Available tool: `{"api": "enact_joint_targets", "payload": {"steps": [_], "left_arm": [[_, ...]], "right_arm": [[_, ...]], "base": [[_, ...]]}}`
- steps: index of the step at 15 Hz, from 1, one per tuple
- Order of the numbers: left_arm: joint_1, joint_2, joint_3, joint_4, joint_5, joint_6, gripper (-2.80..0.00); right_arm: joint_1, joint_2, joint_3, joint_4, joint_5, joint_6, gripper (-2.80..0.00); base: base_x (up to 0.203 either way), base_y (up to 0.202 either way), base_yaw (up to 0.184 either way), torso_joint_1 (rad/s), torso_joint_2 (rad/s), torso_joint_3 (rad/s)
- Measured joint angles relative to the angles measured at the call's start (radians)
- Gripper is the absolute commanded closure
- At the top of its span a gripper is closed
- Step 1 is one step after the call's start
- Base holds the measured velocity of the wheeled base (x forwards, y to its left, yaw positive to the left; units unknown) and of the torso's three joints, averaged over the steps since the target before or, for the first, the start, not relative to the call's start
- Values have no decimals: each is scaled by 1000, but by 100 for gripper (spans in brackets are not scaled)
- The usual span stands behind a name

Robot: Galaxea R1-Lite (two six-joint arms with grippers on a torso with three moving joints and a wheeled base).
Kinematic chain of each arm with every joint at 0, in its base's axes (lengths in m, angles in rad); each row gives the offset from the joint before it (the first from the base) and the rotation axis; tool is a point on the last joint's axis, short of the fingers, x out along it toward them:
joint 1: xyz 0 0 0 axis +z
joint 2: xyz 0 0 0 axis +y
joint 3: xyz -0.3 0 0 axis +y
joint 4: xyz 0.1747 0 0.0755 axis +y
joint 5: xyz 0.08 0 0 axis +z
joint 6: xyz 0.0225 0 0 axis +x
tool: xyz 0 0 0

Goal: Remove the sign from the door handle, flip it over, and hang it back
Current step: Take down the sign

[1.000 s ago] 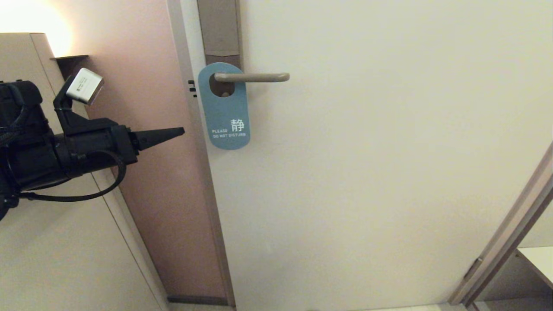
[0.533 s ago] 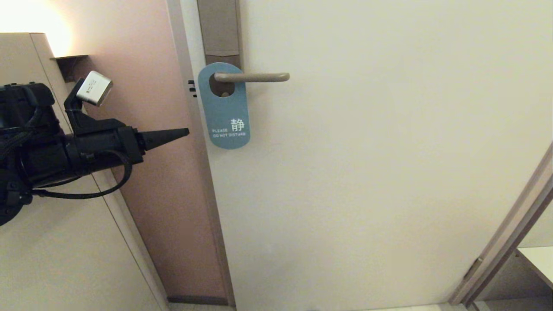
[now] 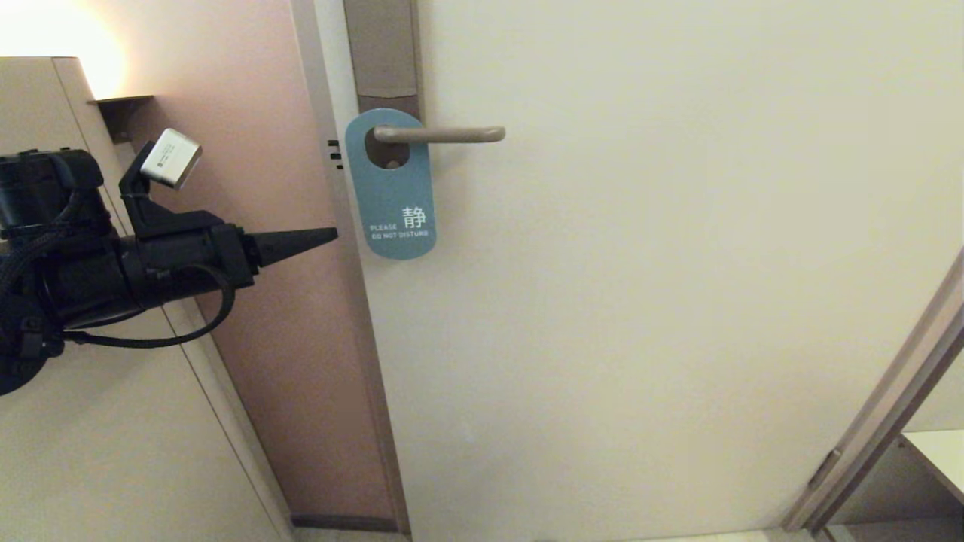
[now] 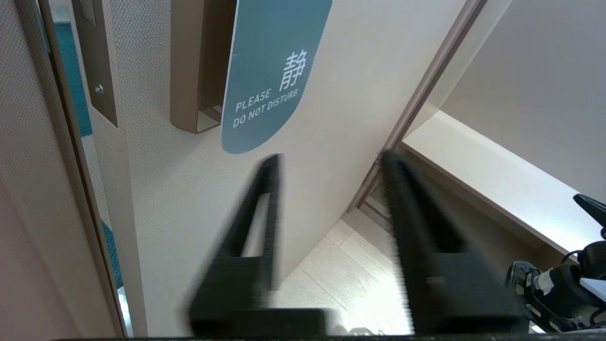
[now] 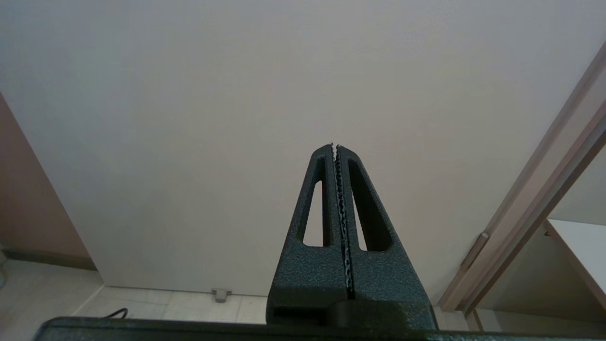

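While the sign (image 3: 392,188) is hanging blue face out on the door handle (image 3: 440,135), the left gripper (image 4: 331,161) is hovering just beside its lower end with jaws parted and nothing between them, and the right gripper (image 5: 335,148) is sitting parked low, clenched tight.
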Motion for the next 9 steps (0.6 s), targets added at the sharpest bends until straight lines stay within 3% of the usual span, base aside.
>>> {"api": "enact_joint_targets", "payload": {"steps": [5,9], "left_arm": [[1,17,-5,-120,-6,-8,-280],[1,55,-29,-214,-84,-11,-280]], "right_arm": [[0,0,0,0,-1,-1,0],[0,0,0,0,0,0,0]], "base": [[0,0,0,0,0,0],[0,0,0,0,0,0]]}}
